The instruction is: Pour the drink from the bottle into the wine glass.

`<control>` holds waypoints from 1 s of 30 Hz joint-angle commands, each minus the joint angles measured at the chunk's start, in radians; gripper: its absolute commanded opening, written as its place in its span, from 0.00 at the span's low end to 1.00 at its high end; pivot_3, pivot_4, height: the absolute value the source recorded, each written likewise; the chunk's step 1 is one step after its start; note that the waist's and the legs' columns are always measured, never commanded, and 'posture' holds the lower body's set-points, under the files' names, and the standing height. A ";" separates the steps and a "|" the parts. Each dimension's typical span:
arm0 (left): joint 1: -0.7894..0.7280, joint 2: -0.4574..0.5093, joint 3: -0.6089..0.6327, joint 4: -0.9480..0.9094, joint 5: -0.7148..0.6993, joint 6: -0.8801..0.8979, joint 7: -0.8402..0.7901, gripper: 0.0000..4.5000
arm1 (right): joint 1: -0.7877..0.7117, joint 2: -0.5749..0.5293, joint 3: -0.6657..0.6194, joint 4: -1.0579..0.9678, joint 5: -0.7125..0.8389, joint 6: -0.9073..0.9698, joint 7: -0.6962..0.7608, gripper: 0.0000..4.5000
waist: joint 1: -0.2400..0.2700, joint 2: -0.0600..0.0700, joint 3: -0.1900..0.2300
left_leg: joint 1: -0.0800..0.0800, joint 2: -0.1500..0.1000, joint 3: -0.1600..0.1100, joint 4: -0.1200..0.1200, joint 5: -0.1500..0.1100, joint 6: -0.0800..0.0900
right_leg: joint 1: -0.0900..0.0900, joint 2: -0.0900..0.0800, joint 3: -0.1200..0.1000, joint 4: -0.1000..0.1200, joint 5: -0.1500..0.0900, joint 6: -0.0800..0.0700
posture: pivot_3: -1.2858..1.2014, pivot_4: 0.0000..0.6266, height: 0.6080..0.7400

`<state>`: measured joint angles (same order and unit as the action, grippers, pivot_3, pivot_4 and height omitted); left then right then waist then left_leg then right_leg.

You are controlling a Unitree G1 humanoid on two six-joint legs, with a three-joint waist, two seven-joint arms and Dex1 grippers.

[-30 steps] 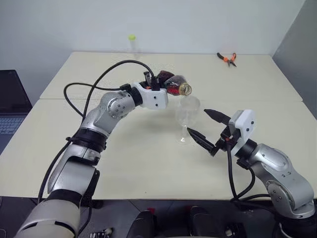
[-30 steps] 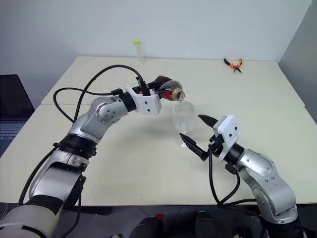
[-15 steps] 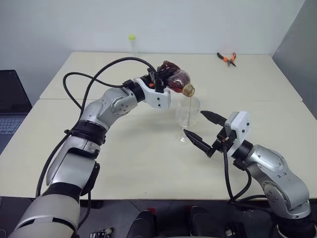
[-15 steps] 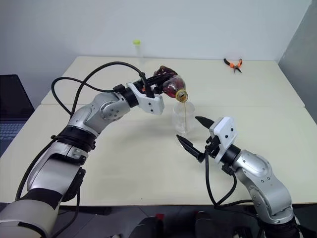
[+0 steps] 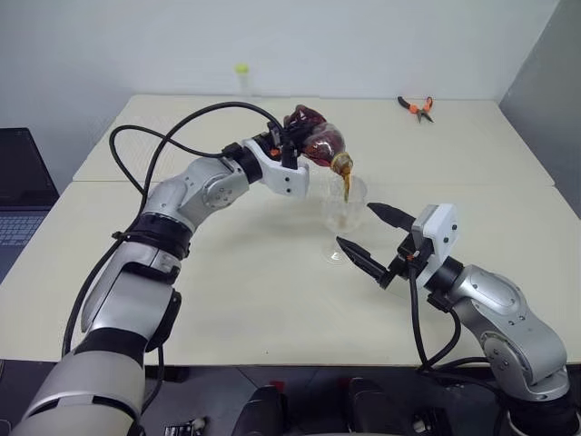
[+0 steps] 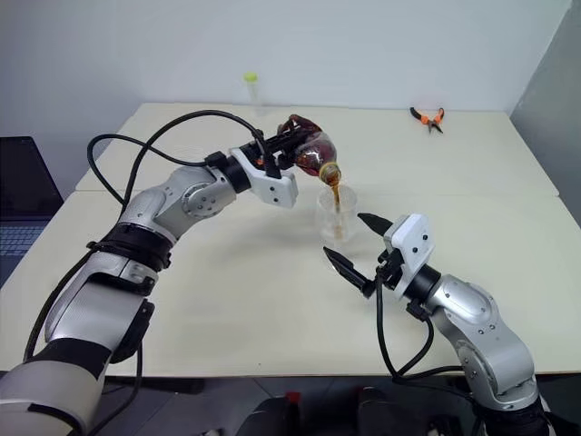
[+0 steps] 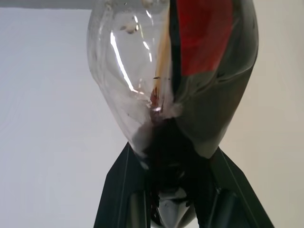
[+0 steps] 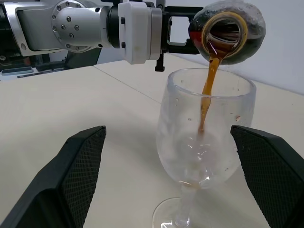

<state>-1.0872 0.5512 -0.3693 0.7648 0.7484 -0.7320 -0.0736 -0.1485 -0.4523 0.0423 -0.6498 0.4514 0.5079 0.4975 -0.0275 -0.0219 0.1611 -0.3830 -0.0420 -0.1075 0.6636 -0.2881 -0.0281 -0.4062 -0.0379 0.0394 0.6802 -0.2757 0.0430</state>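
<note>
Bright, even light from overhead; soft shadows lie on the table [image 5: 272, 300] beneath the left hand [image 5: 292, 145]. White glare streaks the bottle [image 7: 142, 71] beyond its blurred fingers [image 7: 118, 190].

Bottle [image 6: 309, 153]: clear glossy plastic, thin-walled, bright highlights on the emptied part; red label [image 7: 206, 33] looks like smooth film. Drink [image 8: 207, 90]: dark brown, translucent, glossy stream. Wine glass [image 8: 204, 137]: colourless, smooth, shiny, with droplets on the inner wall. Left end effector [image 7: 164, 190]: fingers matt black plastic. Right end effector [image 8: 166, 175]: matt black fingers [image 8: 76, 166] with a fine cross-hatched grip texture. Bench [image 5: 272, 300]: cream, matt, smooth top. Pliers [image 5: 416, 107] at far right: orange handles, finish too small to judge.
</note>
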 commanded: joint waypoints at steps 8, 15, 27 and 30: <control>-0.044 0.034 -0.007 -0.013 0.011 -0.013 0.045 0.16 | -0.019 0.011 0.002 -0.026 0.006 -0.009 -0.003 1.00 | -0.001 0.000 0.000 | 0.000 0.000 0.000 0.000 0.000 0.000 | 0.000 0.000 0.000 0.000 0.000 0.000 | 0.52 0.24 1.00; -0.047 0.039 -0.010 -0.012 0.017 -0.013 0.053 0.16 | -0.021 0.016 0.002 -0.018 0.002 -0.008 -0.004 1.00 | -0.001 0.000 0.000 | 0.000 0.000 0.000 0.000 0.000 0.000 | 0.000 0.000 0.000 0.000 0.000 0.000 | 0.52 0.24 1.00; -0.061 0.039 -0.012 0.001 0.028 -0.017 0.066 0.15 | 0.009 0.005 0.001 0.000 -0.024 -0.020 0.002 1.00 | -0.001 0.000 0.000 | 0.000 0.000 0.000 0.000 0.000 0.000 | 0.000 0.000 0.000 0.000 0.000 0.000 | 0.52 0.24 1.00; -0.063 0.039 -0.012 0.004 0.029 -0.020 0.067 0.15 | 0.013 0.006 0.001 0.001 -0.030 -0.021 0.005 1.00 | -0.001 0.000 0.000 | 0.000 0.000 0.000 0.000 0.000 0.000 | 0.000 0.000 0.000 0.000 0.000 0.000 | 0.52 0.24 1.00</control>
<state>-1.1032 0.5762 -0.3891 0.7848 0.7859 -0.7483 -0.0328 -0.1343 -0.4425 0.0463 -0.6264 0.4185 0.5082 0.5001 -0.0285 -0.0219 0.1611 -0.3830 -0.0422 -0.1073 0.6640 -0.2879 -0.0285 -0.4064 -0.0379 0.0394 0.6806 -0.2756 0.0430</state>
